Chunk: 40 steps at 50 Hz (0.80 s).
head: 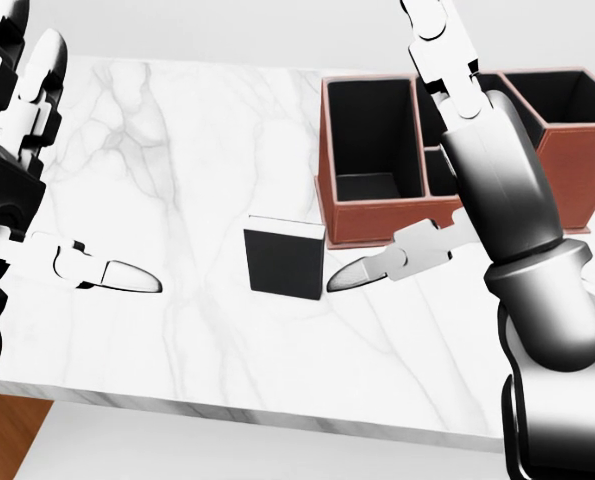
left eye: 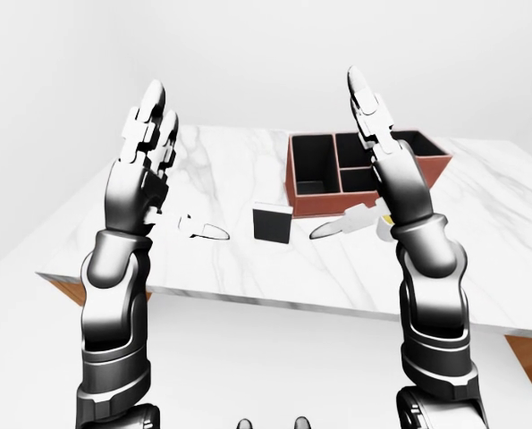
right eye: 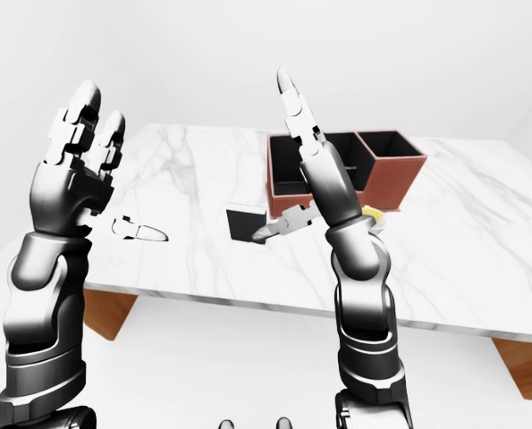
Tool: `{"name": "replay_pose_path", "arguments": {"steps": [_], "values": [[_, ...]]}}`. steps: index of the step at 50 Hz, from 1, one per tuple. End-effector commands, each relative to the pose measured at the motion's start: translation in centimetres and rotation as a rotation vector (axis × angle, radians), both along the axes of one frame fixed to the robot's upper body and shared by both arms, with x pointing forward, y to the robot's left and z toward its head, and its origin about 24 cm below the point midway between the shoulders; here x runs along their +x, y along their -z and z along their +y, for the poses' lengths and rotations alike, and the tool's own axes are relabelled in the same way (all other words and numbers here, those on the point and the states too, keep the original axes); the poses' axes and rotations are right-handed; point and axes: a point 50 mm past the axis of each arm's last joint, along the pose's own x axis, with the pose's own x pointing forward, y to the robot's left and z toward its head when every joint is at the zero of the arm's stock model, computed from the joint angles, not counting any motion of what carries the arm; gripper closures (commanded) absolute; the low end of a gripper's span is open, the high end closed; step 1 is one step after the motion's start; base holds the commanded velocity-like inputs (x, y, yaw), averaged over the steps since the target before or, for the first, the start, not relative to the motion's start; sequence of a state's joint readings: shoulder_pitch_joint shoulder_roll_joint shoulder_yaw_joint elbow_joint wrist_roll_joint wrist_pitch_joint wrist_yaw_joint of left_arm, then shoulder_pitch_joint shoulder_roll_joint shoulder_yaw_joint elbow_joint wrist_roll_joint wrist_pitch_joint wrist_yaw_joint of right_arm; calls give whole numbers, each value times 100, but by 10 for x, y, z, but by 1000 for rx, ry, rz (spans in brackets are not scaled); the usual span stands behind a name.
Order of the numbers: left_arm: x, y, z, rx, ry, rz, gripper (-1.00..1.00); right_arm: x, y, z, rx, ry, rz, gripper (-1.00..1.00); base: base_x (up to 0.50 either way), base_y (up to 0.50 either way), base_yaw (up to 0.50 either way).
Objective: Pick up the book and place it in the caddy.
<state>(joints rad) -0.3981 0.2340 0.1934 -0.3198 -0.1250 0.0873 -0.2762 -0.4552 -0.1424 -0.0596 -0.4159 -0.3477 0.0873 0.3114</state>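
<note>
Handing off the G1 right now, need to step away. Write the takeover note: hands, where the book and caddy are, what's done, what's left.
Left hand: open, raised, holding nothing.
Right hand: open, raised, holding nothing; in the head view its thumb tip points at the book's right edge, contact cannot be judged.
Book: dark, standing upright on the marble table, just left of and below the caddy in the head view.
Caddy: brown, several compartments; the large left one looks empty.
A small yellow and white thing sits by the caddy, mostly hidden by the right arm.
Done: nothing grasped yet.
Left: grasp the book, lift it, put it in the caddy.
</note>
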Motion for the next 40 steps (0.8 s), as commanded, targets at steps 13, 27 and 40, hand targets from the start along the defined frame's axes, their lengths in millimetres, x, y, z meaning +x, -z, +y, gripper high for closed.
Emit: {"name": "replay_pose_path", "arguments": {"steps": [13, 27, 40], "values": [[-4, -8, -1, 1, 4, -38, -100, -5, -3, 0, -8, -1, -22, -100, 2, 0, 0], [-8, -19, -2, -9, 12, -89, -100, -11, -9, 1, -9, -15, -51, -100, 0, 0, 0], [-6, -15, -4, -1, 17, -71, -100, -11, -5, -2, 3, -18, -37, -100, 0, 0, 0]]}}
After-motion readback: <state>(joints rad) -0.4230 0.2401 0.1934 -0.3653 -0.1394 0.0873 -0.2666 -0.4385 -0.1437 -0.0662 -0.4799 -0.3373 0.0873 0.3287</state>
